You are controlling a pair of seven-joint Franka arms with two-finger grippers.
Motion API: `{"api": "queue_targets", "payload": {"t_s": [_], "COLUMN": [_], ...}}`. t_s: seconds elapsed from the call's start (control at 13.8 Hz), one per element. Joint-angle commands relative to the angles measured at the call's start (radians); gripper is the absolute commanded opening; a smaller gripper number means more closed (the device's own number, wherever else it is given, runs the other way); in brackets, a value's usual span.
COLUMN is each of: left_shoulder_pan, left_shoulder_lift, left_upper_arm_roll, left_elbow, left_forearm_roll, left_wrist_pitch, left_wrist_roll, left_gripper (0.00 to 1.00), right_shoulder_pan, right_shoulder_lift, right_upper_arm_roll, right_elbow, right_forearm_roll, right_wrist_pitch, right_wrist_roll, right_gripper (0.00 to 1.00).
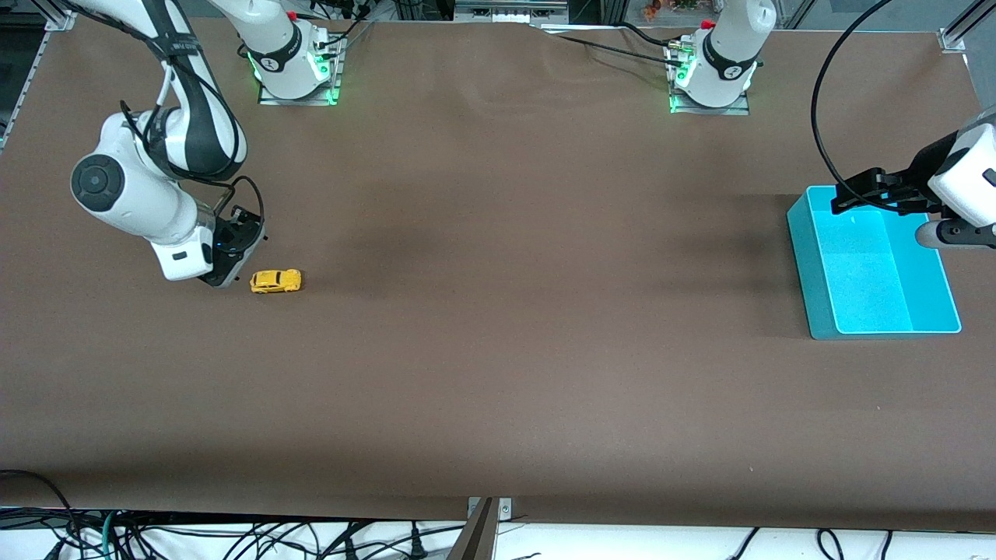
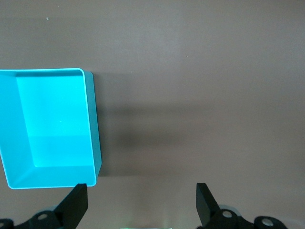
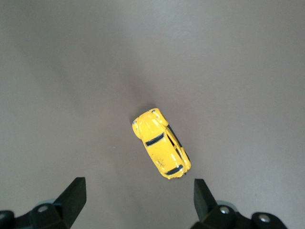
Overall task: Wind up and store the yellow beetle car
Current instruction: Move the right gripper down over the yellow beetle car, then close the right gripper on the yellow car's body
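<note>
Front view coverage showed the yellow beetle car [image 1: 275, 281] resting on its wheels on the brown bench [image 1: 498, 373], toward the right arm's end. The right end effector [image 1: 226, 268] was positioned low, just beside the car and apart from it, with nothing held. In the right wrist view, the car [image 3: 161, 149] was seen lying ahead of the fingertips [image 3: 76, 193], at an angle to the line between them, and the jaws were spread wide.

The left end effector [image 1: 871, 194] was held over the turquoise bin [image 1: 817, 272] at the left arm's end of the bench, well apart from the car. Its fingers [image 2: 78, 200] were likewise spread wide and empty, and that arm was judged to be waiting.

The car was judged to be light, rigid and hard-shelled, with a glossy rounded body likely to slip under a poor grip. Being on wheels, it was expected to roll if pushed along its length. A grip across the two flat sides, between the wheels, was judged most secure; alignment of the jaws to the body was judged necessary beforehand.
</note>
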Motion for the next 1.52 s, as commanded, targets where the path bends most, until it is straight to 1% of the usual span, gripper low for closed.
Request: {"api": "queue_targets", "payload": {"t_s": [0.0,0.14,0.36,0.65,0.72,0.8,0.94,1.09,1.23,1.38,1.45], "left_shoulder_pan": [0.004,0.004,0.004,0.004,0.004,0.004,0.004,0.004,0.004,0.004,0.004], "left_shoulder_lift": [0.003,0.003,0.003,0.003,0.003,0.003,0.003,0.003,0.003,0.003,0.003], "left_upper_arm_roll": [-0.001,-0.001,-0.003,-0.001,-0.001,-0.001,-0.001,-0.001,-0.001,-0.001,-0.001], "left_elbow": [0.011,0.011,0.011,0.011,0.011,0.011,0.011,0.011,0.011,0.011,0.011], "left_forearm_roll": [0.011,0.011,0.011,0.011,0.011,0.011,0.011,0.011,0.011,0.011,0.011], "left_wrist_pitch": [0.001,0.001,0.001,0.001,0.001,0.001,0.001,0.001,0.001,0.001,0.001], "left_wrist_roll": [0.017,0.017,0.017,0.017,0.017,0.017,0.019,0.019,0.019,0.019,0.019], "left_gripper": [1.0,1.0,1.0,1.0,1.0,1.0,1.0,1.0,1.0,1.0,1.0], "right_shoulder_pan": [-0.023,-0.036,-0.039,-0.037,-0.037,-0.037,-0.037,-0.037,-0.039,-0.037,-0.037], "right_shoulder_lift": [0.051,0.097,0.155,0.174,0.176,0.177,0.18,0.18,0.185,0.185,0.18], "right_upper_arm_roll": [0.007,0.007,0.009,0.013,0.013,0.015,0.027,0.028,0.028,0.03,0.045], "right_elbow": [-0.018,-0.021,-0.021,-0.03,-0.033,-0.036,-0.041,-0.041,-0.041,-0.041,-0.038], "right_forearm_roll": [0.0,0.001,0.001,0.003,0.002,0.001,0.003,0.008,0.009,0.008,0.008], "right_wrist_pitch": [0.081,0.14,0.198,0.229,0.234,0.243,0.254,0.255,0.255,0.255,0.252], "right_wrist_roll": [-0.204,-0.315,-0.404,-0.415,-0.415,-0.415,-0.415,-0.415,-0.415,-0.415,-0.416], "right_gripper": [1.0,1.0,1.0,0.99,0.95,0.85,0.59,0.4,0.29,0.12,0.08]}}
